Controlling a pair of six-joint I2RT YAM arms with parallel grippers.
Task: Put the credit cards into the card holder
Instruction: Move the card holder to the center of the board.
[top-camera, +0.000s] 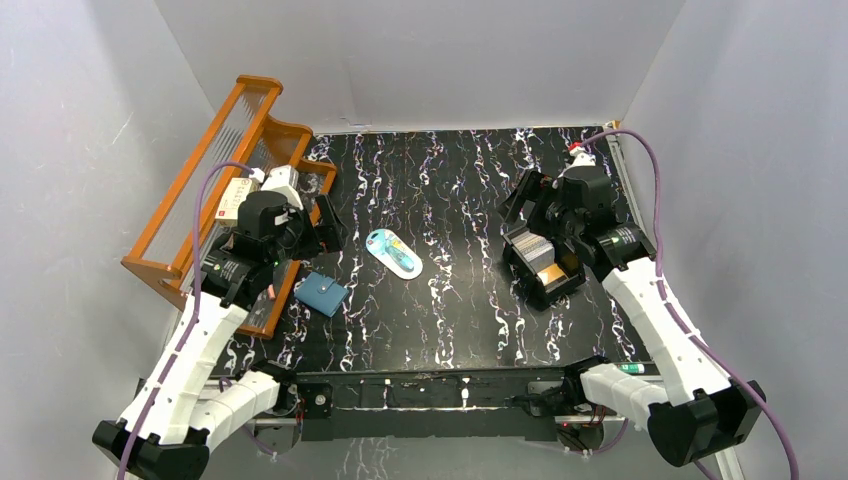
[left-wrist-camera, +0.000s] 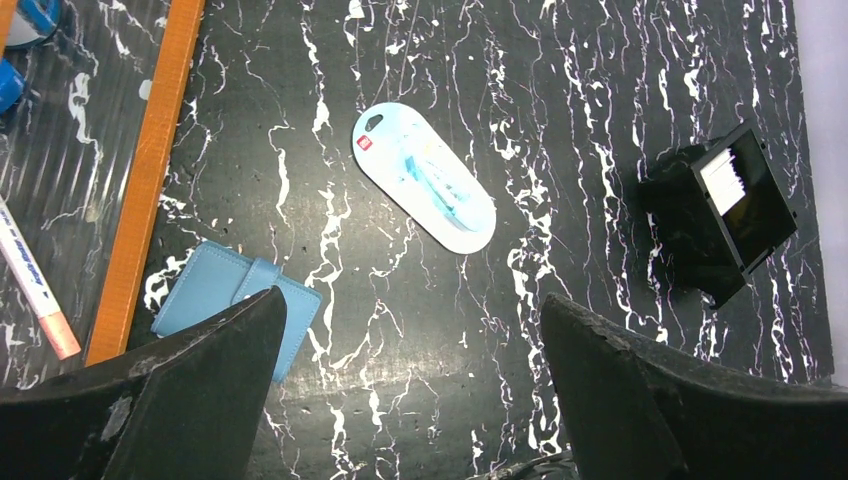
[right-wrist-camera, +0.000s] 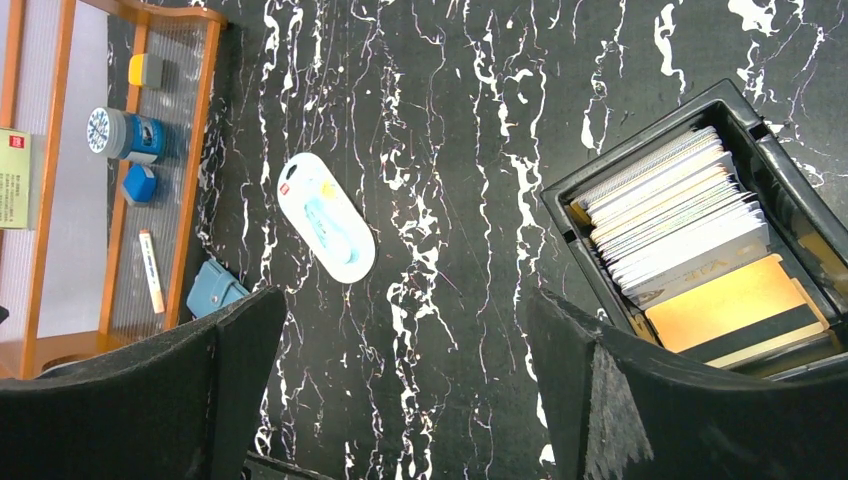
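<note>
The card holder (top-camera: 322, 293) is a small blue wallet, lying closed on the black marbled table near the left arm. It also shows in the left wrist view (left-wrist-camera: 225, 295) and the right wrist view (right-wrist-camera: 215, 287). The credit cards (right-wrist-camera: 680, 225), pale grey and orange-tan, stand stacked in a black open-topped box (top-camera: 545, 262) at the right. My left gripper (top-camera: 330, 222) is open and empty above the table just beyond the wallet (left-wrist-camera: 412, 300). My right gripper (top-camera: 522, 210) is open and empty just left of the box (right-wrist-camera: 403, 298).
A light-blue oval item (top-camera: 393, 252) lies mid-table between the arms. An orange wooden tray (top-camera: 200, 170) stands at the left with a cream box (top-camera: 235, 200), a pen (left-wrist-camera: 35, 290) and a small jar (right-wrist-camera: 125, 135). White walls enclose the table.
</note>
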